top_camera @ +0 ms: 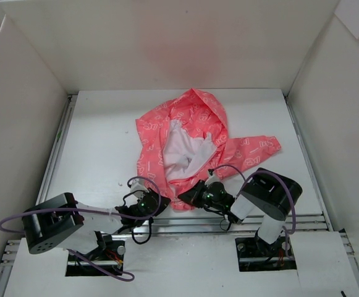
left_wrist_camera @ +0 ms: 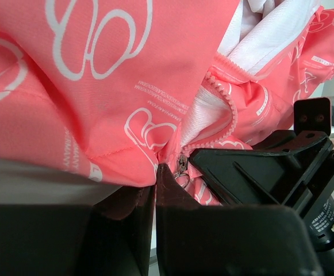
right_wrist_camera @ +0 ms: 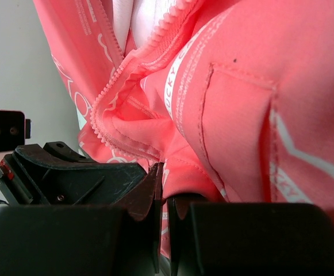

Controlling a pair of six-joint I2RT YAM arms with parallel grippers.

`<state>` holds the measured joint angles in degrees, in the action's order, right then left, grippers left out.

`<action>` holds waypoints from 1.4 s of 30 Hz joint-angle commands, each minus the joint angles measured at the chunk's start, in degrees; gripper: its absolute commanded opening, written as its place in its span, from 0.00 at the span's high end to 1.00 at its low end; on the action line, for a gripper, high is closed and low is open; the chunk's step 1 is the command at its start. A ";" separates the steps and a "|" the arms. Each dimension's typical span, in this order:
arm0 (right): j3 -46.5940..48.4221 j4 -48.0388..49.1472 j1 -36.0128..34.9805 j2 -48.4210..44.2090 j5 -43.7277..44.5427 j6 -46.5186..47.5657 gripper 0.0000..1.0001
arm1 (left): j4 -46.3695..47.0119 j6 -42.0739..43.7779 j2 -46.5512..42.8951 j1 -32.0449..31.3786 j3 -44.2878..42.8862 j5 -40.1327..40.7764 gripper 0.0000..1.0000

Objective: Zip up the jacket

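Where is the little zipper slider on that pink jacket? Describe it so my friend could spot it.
Find the jacket on the table and follow its open front down to the near hem. There, where the two toothed edges meet, sits the slider, right by the left hand. It is the only small metal piece among pink cloth.

jacket (top_camera: 185, 133) hem hidden under left claw (top_camera: 149, 199) and right claw (top_camera: 185, 197), zipper slider (left_wrist_camera: 181, 167) partly covered, blurred
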<state>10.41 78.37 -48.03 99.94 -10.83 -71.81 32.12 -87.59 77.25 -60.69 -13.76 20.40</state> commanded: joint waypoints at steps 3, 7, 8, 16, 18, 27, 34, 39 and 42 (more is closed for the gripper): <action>3.12 19.90 0.39 -1.33 -2.18 0.36 1.00 | 3.04 2.16 -2.37 0.39 -1.10 0.25 1.00; 5.66 19.98 1.62 0.86 -3.67 -0.96 1.00 | 2.08 4.26 -4.65 0.39 -0.65 -0.45 1.00; 6.10 19.98 1.89 1.48 -4.63 -1.75 1.00 | 1.20 4.36 -5.53 0.39 -0.83 -0.54 1.00; 10.14 18.32 5.05 1.48 -5.87 -1.40 1.00 | 4.87 3.74 -3.78 0.39 0.75 -3.17 1.00; 11.37 18.40 5.75 2.01 -6.22 -1.40 1.00 | 5.41 3.66 -2.72 0.39 0.75 -3.79 1.00; 18.84 20.07 7.51 5.18 -6.05 -4.30 1.00 | 11.12 1.55 1.14 0.92 3.30 -6.25 1.00; 15.00 20.07 7.51 3.86 -6.13 -2.11 1.00 | 5.61 3.56 -4.36 1.97 2.43 -6.52 1.00; 7.88 20.07 7.43 1.67 -5.87 -1.23 1.00 | -14.05 6.21 -16.59 1.10 -1.70 -0.66 0.76; 6.55 20.07 6.81 0.79 -6.48 -1.49 1.00 | -16.03 4.80 -23.10 0.39 -0.49 2.96 0.56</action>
<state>17.52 74.46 -40.93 104.25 -18.02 -74.59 22.79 -82.70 58.37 -59.55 -12.34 18.00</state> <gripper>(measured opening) 0.007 0.407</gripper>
